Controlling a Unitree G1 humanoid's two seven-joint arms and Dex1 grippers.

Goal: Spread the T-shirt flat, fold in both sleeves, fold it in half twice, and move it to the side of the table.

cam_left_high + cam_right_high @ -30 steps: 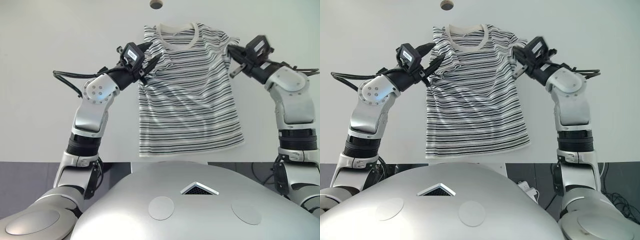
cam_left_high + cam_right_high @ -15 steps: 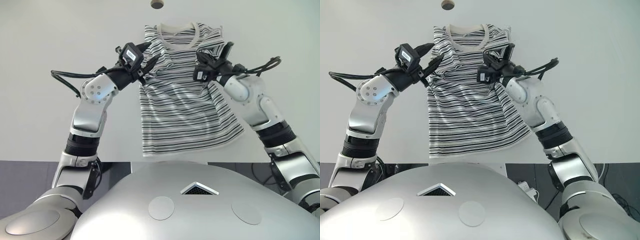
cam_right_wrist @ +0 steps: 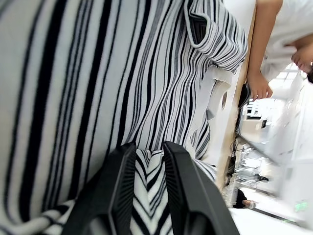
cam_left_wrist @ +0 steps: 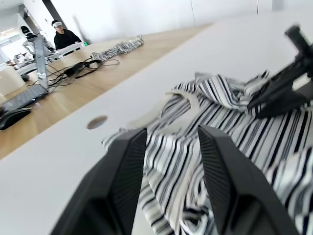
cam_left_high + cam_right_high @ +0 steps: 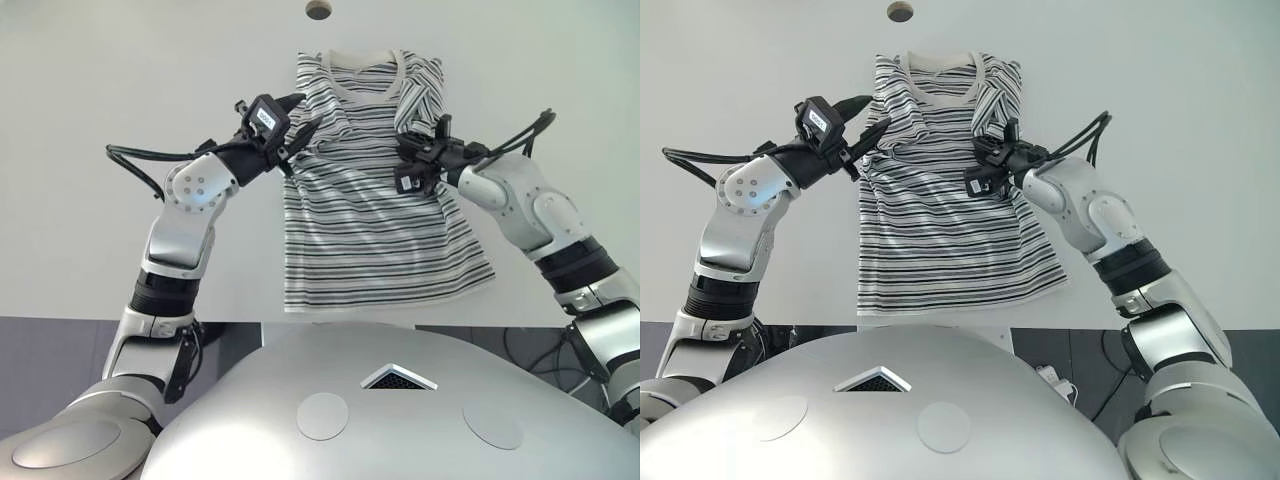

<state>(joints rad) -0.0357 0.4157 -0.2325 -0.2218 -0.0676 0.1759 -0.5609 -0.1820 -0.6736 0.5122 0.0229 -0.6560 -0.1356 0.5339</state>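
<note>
Farthest from the dark disc (image 5: 318, 9) in the white table (image 5: 90, 250), and so closest to me at the controls, the hem (image 5: 385, 297) of the striped T-shirt (image 5: 380, 230) is lying roughly flat. The garment is resting on the table just this side of the disc, its long axis running from hem to collar (image 5: 362, 62), and the collar is pointing toward the disc.

About midway toward the disc, the right gripper (image 3: 149, 155) is pinching a fold of striped cloth between its closed fingers at the shirt's right flank. Beyond it, the right sleeve (image 5: 422, 85) is lying turned in over the chest. A little closer to the disc and to its left, the left gripper (image 5: 306, 110) is hovering at the left shoulder with its fingers spread, gripping nothing.

I am judging the shirt to be light, limp and prone to bunching. It is wrinkling across the chest and will likely drag rather than slide cleanly. I am planning to take hold at a sleeve cuff or side seam, never mid-panel.
</note>
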